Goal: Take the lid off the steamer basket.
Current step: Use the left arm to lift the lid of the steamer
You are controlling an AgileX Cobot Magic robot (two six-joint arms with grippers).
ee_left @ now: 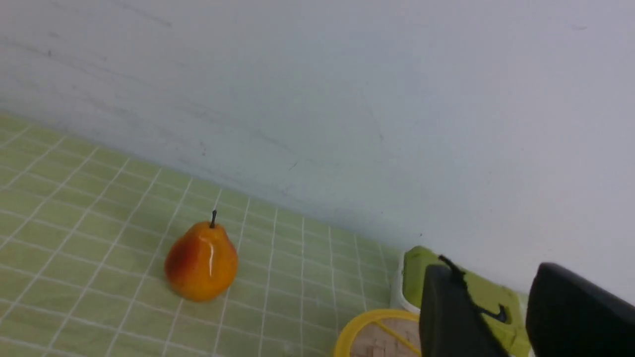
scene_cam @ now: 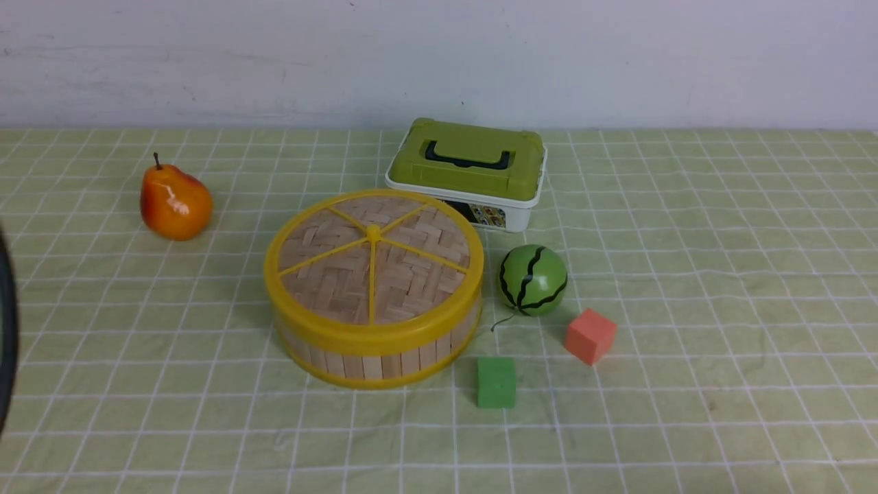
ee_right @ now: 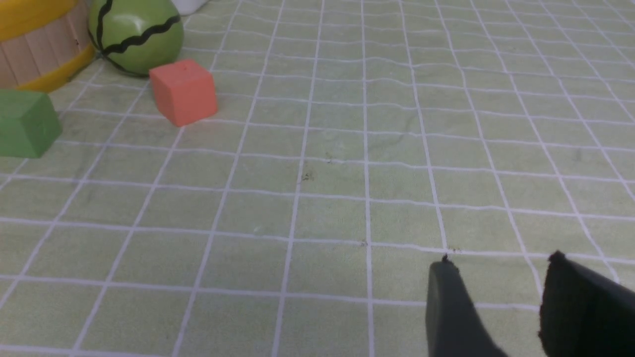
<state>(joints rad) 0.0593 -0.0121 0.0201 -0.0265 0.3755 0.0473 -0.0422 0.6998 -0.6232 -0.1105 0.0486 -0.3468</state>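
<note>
The lid [scene_cam: 374, 264], a woven light-wood disc with a yellow rim, spokes and centre knob, sits closed on the steamer basket [scene_cam: 374, 360] at the middle of the table. A part of its rim shows in the left wrist view [ee_left: 369, 329]. The basket's slatted side shows in the right wrist view [ee_right: 34, 49]. My left gripper [ee_left: 496, 275] is open and empty, raised and apart from the lid. My right gripper [ee_right: 501, 263] is open and empty, low over the cloth to the right of the basket. Neither gripper shows in the front view.
A green-and-white box [scene_cam: 468, 171] stands just behind the basket. A toy watermelon [scene_cam: 532, 280], an orange cube [scene_cam: 590, 335] and a green cube [scene_cam: 496, 382] lie to its right and front. A pear [scene_cam: 175, 201] stands at the left. The wall runs along the back.
</note>
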